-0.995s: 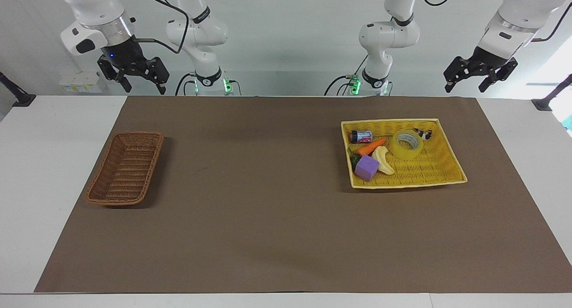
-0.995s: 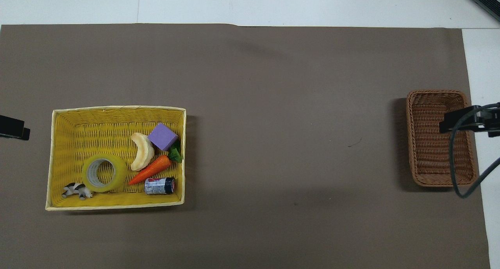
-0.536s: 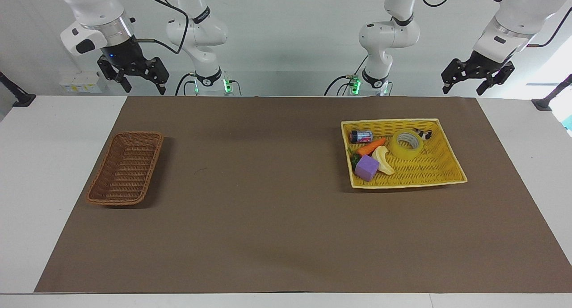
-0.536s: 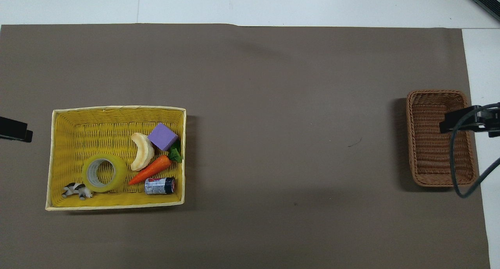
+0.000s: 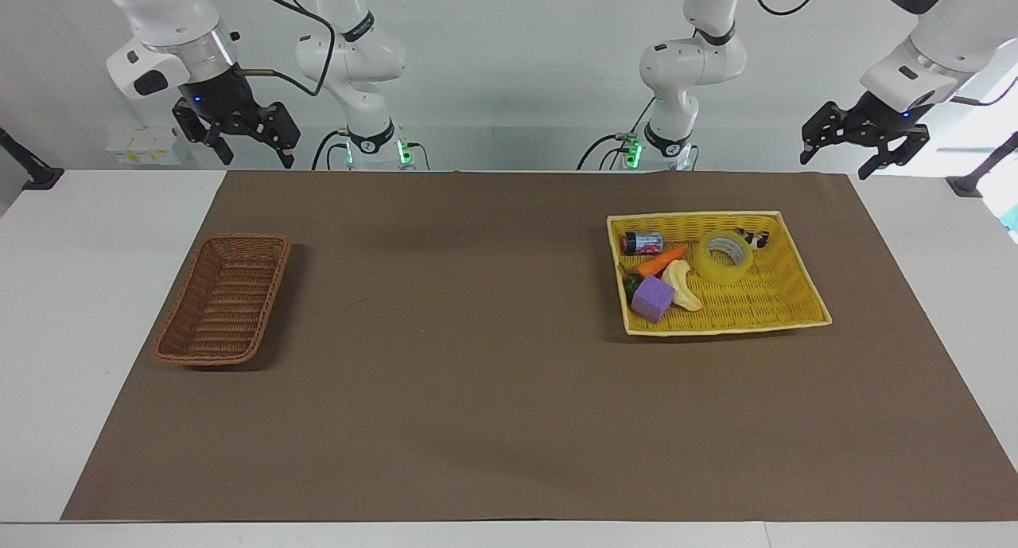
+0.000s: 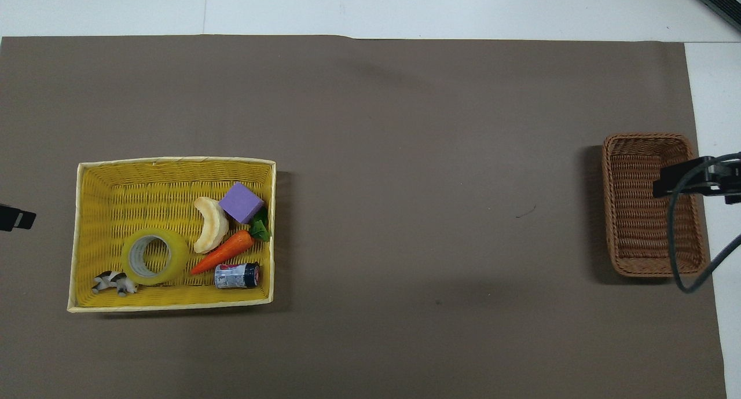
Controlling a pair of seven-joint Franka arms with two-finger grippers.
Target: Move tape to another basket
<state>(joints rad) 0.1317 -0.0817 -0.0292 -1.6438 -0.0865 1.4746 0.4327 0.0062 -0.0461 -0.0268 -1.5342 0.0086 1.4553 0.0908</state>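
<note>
1. Starting at the right arm's end in the facing view: the right gripper [image 5: 250, 138] hangs high over the table's edge by the robots, fingers spread apart, empty, waiting.
2. Below it sits the small dark brown woven wicker basket [image 5: 223, 299], narrow, with sloping sides, nothing in it.
3. Across a wide bare stretch of the brown paper mat [image 5: 477, 357] lies the big flat bright yellow woven tray [image 5: 783, 305], and there's the wide roll of translucent yellow packing tape [image 5: 724, 256], flat on its side in the part of the tray nearer the robots.
4. Crowding it: a little black-and-white cow figure [image 5: 752, 237] touching the roll, with a pale banana slice [image 5: 681, 284], an orange toy carrot [image 5: 660, 260], a small can [image 5: 643, 242] and a purple cube [image 5: 654, 298] close by.
5. The left gripper [image 5: 865, 146] is up high near the table's corner, jaws parted, holding nothing.
6. Risks, I'd say: fingers descending could nudge the cow or banana; the smooth roll might slip; the narrow basket leaves little margin for a drop.
7. Around it all: white tabletop [image 5: 87, 238], pale wall, cables trailing.
</note>
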